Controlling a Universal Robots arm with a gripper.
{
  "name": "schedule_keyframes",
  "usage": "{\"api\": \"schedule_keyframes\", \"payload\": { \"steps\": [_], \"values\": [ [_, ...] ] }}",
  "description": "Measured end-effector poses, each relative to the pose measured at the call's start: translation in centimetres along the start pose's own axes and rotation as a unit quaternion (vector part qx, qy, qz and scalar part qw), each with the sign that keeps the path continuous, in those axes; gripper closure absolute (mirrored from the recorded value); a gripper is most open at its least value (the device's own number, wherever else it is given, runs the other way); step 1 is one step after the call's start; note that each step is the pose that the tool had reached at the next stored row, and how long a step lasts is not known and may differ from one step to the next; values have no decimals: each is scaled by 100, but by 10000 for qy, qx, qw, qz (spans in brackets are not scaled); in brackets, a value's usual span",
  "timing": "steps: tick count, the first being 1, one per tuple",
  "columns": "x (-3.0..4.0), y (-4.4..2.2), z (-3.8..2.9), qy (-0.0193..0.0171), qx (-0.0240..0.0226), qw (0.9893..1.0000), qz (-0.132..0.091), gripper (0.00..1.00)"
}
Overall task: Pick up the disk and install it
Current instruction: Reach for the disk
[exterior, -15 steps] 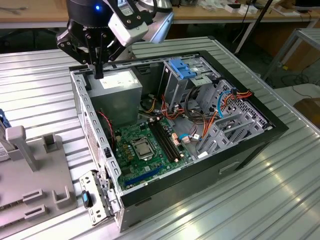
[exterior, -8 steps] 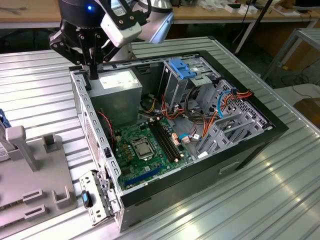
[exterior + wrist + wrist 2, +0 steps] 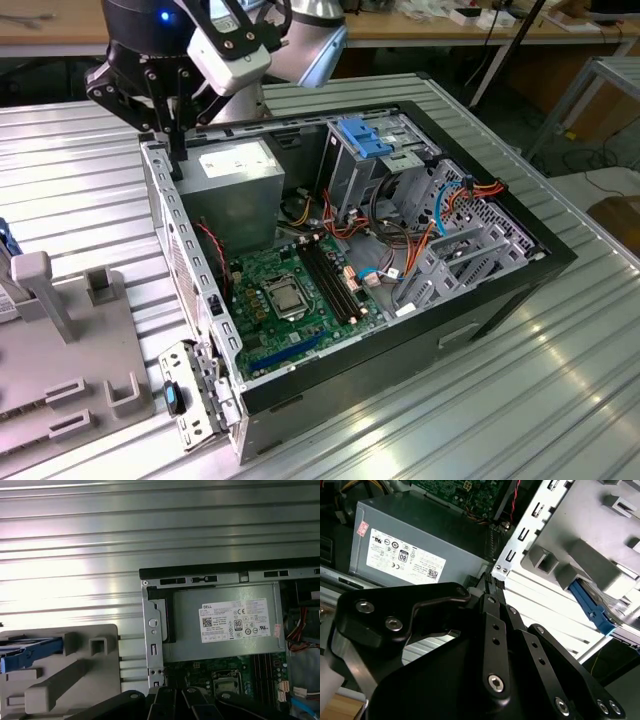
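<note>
The disk [image 3: 5, 246] shows as a blue-railed edge standing in a grey holder [image 3: 90, 340] at the exterior view's far left. Both wrist views catch its blue rail [image 3: 30, 649] [image 3: 592, 611] in that holder. My gripper [image 3: 177, 160] hangs over the back left corner of the open computer case [image 3: 480, 300], beside the power supply [image 3: 235, 175], well apart from the disk. Its black fingers [image 3: 492, 610] meet at the tips [image 3: 172, 694], shut with nothing between them.
Inside the case lie a green motherboard [image 3: 290, 290], a metal drive cage with blue clips [image 3: 370, 140], and orange and blue cables [image 3: 450, 200]. The case's side wall [image 3: 190, 280] stands upright below my gripper. Ribbed metal tabletop [image 3: 560, 400] surrounds everything.
</note>
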State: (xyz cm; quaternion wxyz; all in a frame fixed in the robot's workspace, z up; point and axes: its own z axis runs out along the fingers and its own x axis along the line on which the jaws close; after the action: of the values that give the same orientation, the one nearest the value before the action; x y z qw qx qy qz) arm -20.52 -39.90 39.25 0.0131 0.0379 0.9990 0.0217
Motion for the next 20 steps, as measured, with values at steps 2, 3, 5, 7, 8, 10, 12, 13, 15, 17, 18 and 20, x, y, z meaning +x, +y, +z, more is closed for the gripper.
{"api": "schedule_keyframes", "payload": {
  "steps": [2, 3, 5, 7, 8, 10, 12, 13, 15, 17, 18, 20],
  "values": [
    [26, -2, 0, 0, 0, 10000, 0, 89],
    [36, -3, 0, 0, 0, 10000, 0, 89],
    [71, -5, -1, 0, 0, 10000, 0, 89],
    [101, -8, -1, 0, 0, 10000, 0, 89],
    [111, -9, -1, 0, 0, 10000, 0, 89],
    [134, -10, -1, 0, 0, 10000, 0, 89],
    [168, -13, -2, 0, 0, 10000, 0, 89],
    [179, -14, -2, 0, 0, 10000, 0, 89],
    [226, -17, -2, 0, 0, 10000, 0, 89],
    [252, -19, -3, 0, 0, 10000, 0, 89],
    [269, -20, -3, 0, 0, 10000, 0, 89],
    [299, -23, -4, 0, 0, 10000, 0, 89]
  ]
}}
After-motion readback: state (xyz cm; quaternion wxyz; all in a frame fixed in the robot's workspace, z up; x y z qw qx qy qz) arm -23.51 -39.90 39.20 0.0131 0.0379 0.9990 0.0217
